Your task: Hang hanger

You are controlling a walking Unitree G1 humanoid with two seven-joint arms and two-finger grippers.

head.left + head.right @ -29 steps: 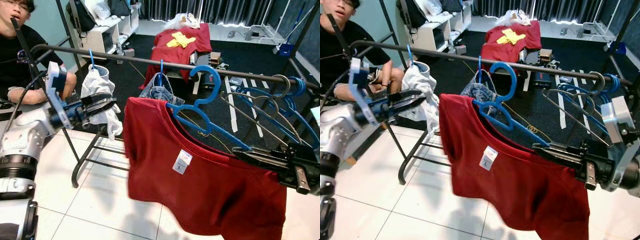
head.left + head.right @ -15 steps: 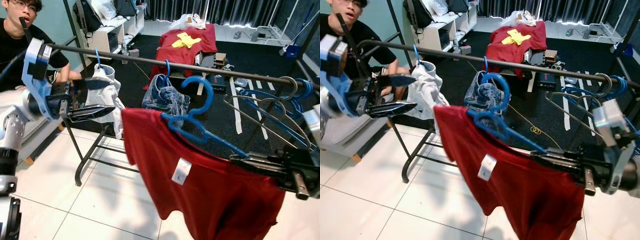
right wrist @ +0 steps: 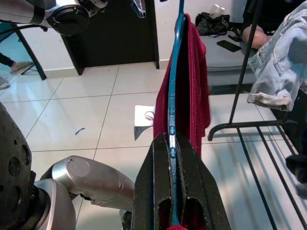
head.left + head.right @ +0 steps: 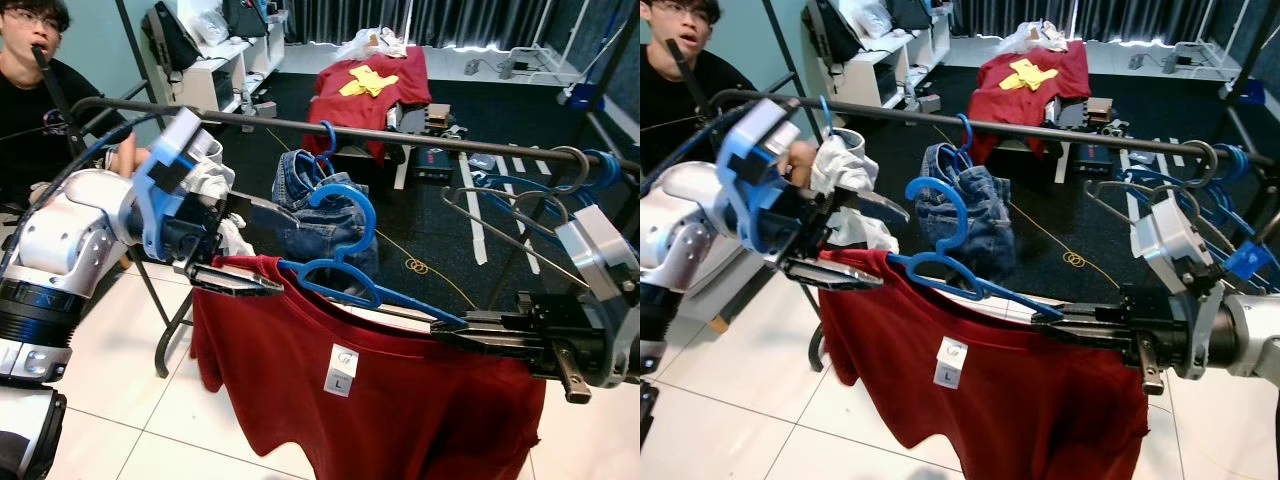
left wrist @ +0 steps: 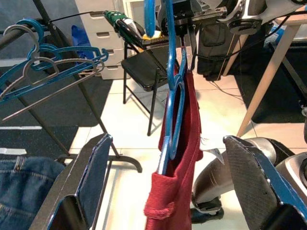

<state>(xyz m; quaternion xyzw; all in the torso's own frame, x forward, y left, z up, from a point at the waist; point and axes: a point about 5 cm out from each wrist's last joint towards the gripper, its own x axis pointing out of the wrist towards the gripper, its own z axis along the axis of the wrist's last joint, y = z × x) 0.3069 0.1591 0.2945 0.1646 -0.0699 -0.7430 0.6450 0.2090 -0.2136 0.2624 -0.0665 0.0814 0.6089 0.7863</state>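
Left gripper first: I see its fingers spread wide at the shoulder of the dark red T-shirt, gripping nothing. That shirt hangs on the blue plastic hanger, held below the black metal clothes rail. My right gripper is clamped on the hanger's arm.

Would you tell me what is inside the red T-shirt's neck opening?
A blue plastic hanger sits inside the red T-shirt; its hook rises free, its arms are only partly covered by the cloth.
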